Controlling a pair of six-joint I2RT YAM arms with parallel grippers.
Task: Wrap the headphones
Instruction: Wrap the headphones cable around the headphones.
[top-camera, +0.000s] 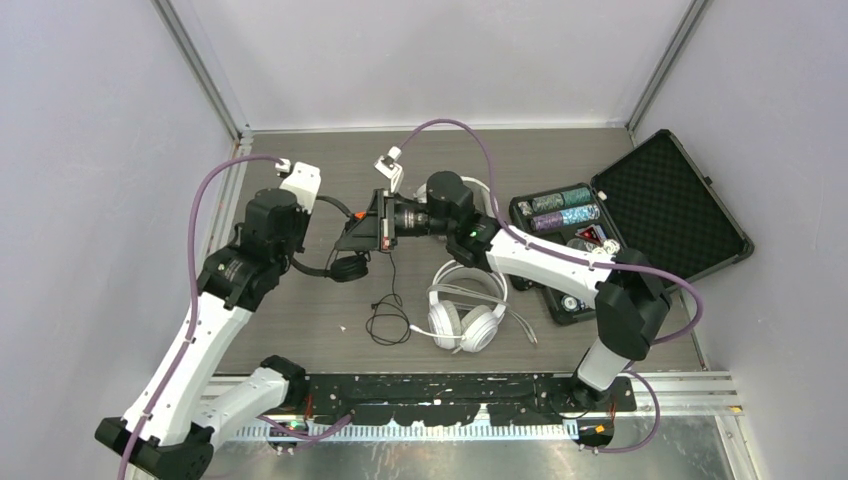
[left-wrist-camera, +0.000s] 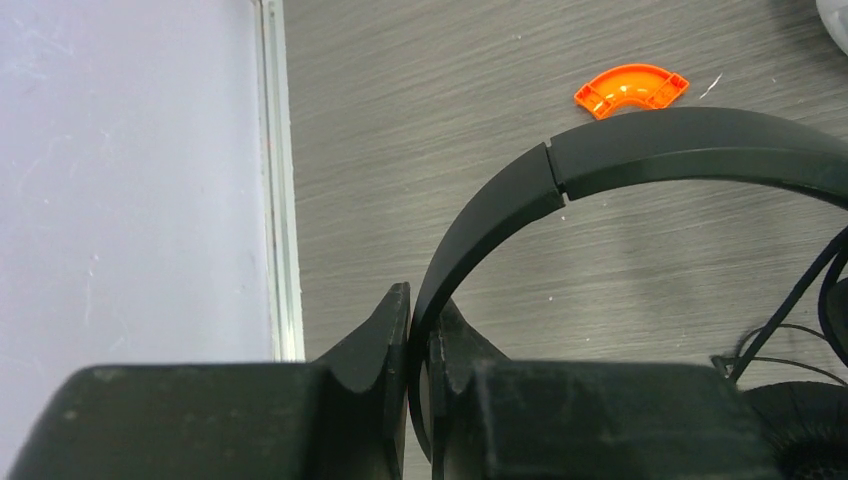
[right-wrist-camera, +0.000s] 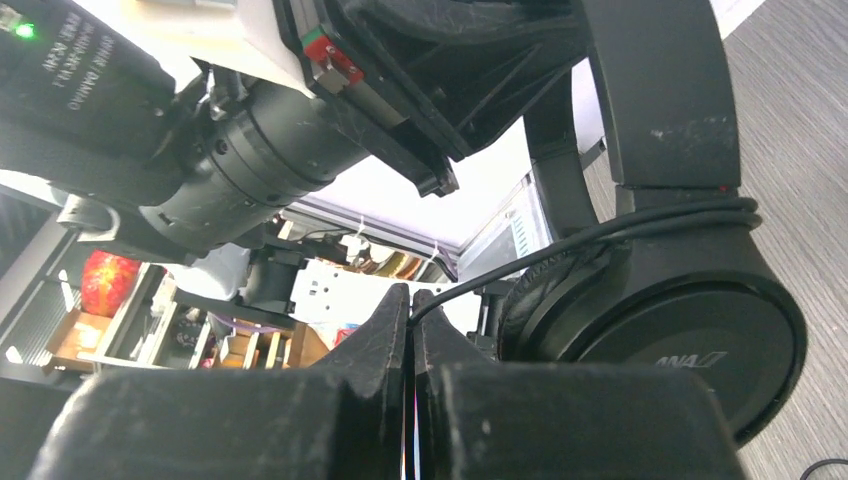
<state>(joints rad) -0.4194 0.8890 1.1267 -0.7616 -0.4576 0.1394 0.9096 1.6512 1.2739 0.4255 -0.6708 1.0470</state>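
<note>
The left gripper (left-wrist-camera: 420, 322) is shut tight on the band of the black headphones (top-camera: 347, 267). In the left wrist view the thin black band goes right between the two fingers and curves up and over to the right. The right gripper (right-wrist-camera: 412, 310) is shut too, and it pinches the black cord (right-wrist-camera: 560, 254) between its tips. In the right wrist view the cord runs from those tips up to the round black ear cup (right-wrist-camera: 690, 320), which sits just beside the gripper. From above, the two grippers are close together over the left part of the table (top-camera: 300, 330), about midway from front to back, with the black headphones between them. More of the black cord lies in a loose loop on the table, nearer the front. The white headphones (top-camera: 465, 315) lie flat on the table to the right of that loop, and no gripper touches them. A small orange curved piece (left-wrist-camera: 630, 90) lies on the table just past the black band. An open black case (top-camera: 665, 195) with chips in it sits at the right side of the table.
</note>
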